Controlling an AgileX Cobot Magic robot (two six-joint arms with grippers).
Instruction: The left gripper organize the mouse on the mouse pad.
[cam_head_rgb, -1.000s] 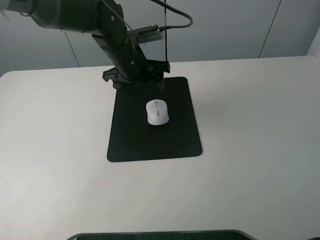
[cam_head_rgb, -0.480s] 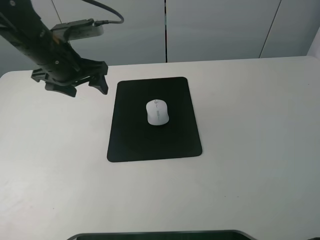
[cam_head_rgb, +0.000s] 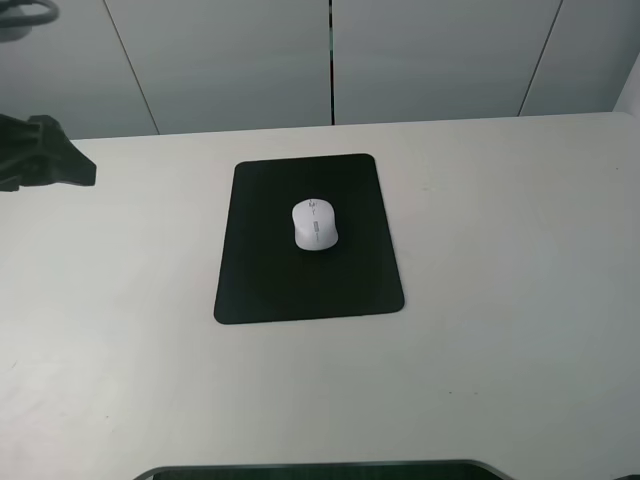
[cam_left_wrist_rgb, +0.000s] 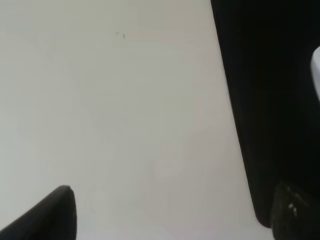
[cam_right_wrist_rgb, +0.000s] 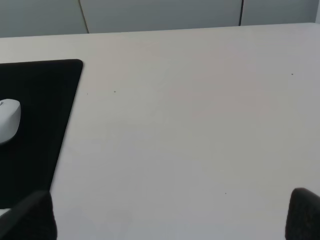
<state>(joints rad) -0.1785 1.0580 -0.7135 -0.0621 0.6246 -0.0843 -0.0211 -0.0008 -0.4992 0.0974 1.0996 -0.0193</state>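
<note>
The white mouse (cam_head_rgb: 315, 224) lies on the upper middle of the black mouse pad (cam_head_rgb: 300, 285), near the table's centre. My left gripper (cam_head_rgb: 40, 165) is far off at the left edge of the exterior view, well apart from the pad and only partly in frame. In the left wrist view its two dark fingertips (cam_left_wrist_rgb: 50, 215) stand wide apart with nothing between them, and the mouse pad (cam_left_wrist_rgb: 270, 100) and a sliver of the mouse (cam_left_wrist_rgb: 316, 70) show to one side. The right gripper (cam_right_wrist_rgb: 165, 222) is open over bare table, with the mouse (cam_right_wrist_rgb: 7, 120) and the mouse pad (cam_right_wrist_rgb: 35, 125) in its view.
The white table (cam_head_rgb: 500, 250) spreads around the pad on all sides. Grey wall panels (cam_head_rgb: 430, 55) stand behind its far edge. A dark curved object (cam_head_rgb: 320, 470) shows at the front edge of the exterior view.
The left arm has swung away from above the pad's far edge to the far left, now almost out of the exterior view. The mouse and the pad have not moved.
</note>
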